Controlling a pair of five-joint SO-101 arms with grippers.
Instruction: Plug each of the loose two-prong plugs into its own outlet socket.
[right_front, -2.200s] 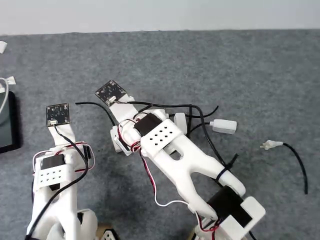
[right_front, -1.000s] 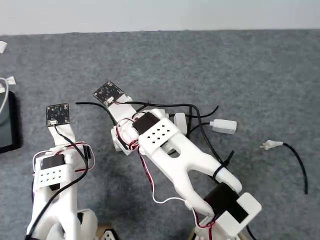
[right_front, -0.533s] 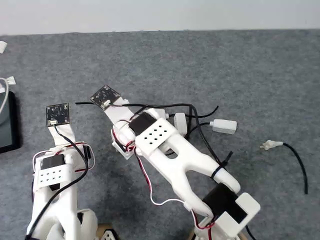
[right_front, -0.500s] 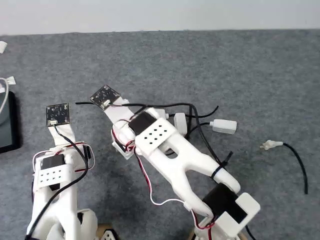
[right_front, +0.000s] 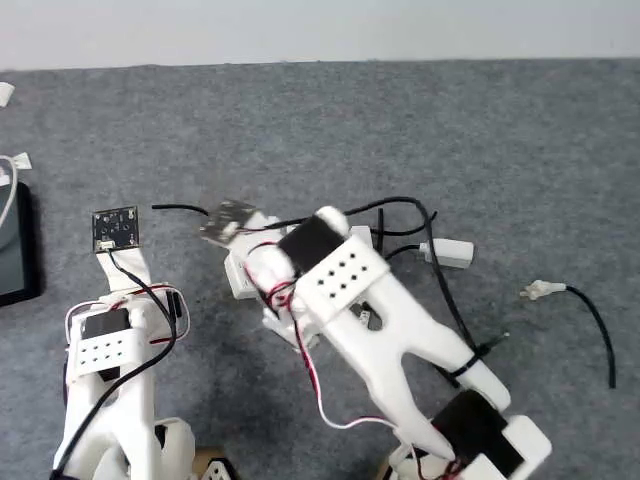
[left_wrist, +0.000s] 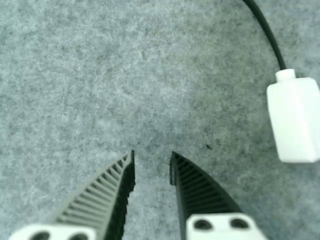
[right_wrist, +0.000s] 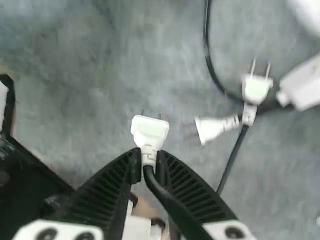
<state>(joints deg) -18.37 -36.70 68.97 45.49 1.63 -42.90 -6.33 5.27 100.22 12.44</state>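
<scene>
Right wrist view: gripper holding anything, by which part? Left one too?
Right gripper pinches a white two-prong plug by the neck behind its body. Left gripper is nearly shut, holding nothing.

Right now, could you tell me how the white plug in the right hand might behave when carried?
The white plug looks small and rigid, probably light. Its black cord bends loosely, so it will likely trail and tug. Pinched at its narrow neck, it may pivot.

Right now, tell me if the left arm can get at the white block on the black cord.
Probably yes. The left gripper is nearly shut and empty over carpet, and the white block lies close beside it with nothing between.
</scene>
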